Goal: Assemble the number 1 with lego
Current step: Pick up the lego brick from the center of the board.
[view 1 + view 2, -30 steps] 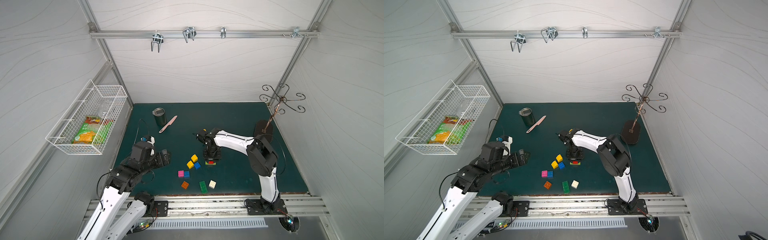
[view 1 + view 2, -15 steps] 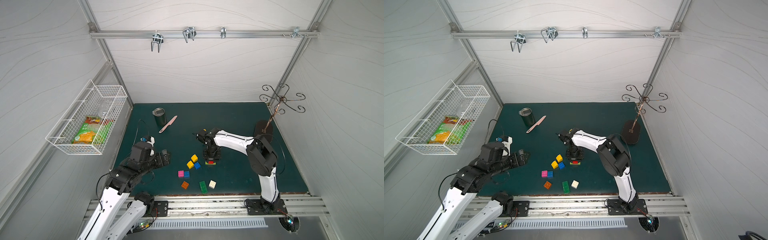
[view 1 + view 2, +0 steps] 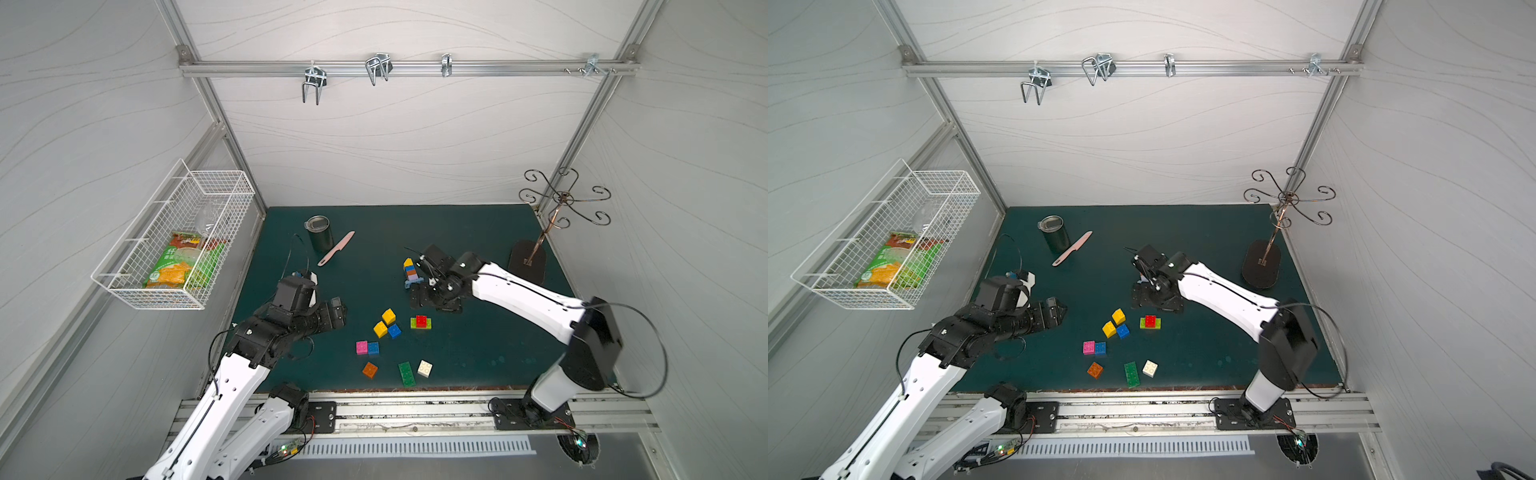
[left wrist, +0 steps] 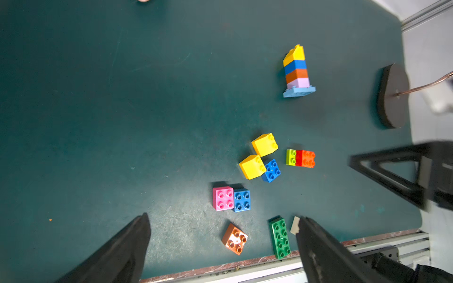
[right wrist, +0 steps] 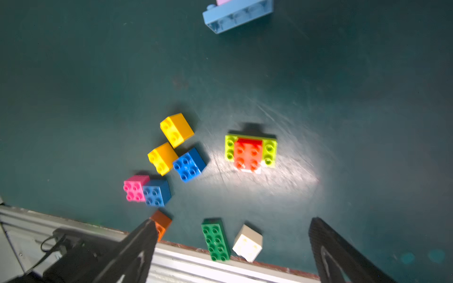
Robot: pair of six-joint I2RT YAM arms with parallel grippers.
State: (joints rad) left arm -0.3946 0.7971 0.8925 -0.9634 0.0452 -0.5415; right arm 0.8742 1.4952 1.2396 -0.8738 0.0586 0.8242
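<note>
A lego tower (image 3: 410, 272) (image 4: 296, 71) of yellow, blue, orange and lilac bricks stands on a light blue base (image 5: 237, 14). A red brick sits on a lime brick (image 3: 421, 322) (image 3: 1150, 322) (image 5: 248, 153). My right gripper (image 3: 434, 305) (image 5: 234, 221) hovers open between tower and red brick, holding nothing. Loose lego lies nearer the front: two yellow (image 3: 389, 316), two blue (image 3: 394, 331), pink (image 3: 362, 347), orange (image 4: 234, 239), green (image 5: 215, 240), white (image 5: 247, 242). My left gripper (image 3: 338, 309) (image 4: 223, 217) hangs open and empty, left of the bricks.
A dark tumbler (image 3: 319, 234) and a pink knife (image 3: 336, 248) lie at the back left. A hook stand (image 3: 528, 262) rises at the back right. A wire basket (image 3: 178, 241) hangs on the left wall. Green and white bricks lie at the mat's front edge (image 3: 457, 390).
My right gripper's jaws have spread wide, letting go of the red brick, which stays on the lime one. The left arm has moved slightly.
</note>
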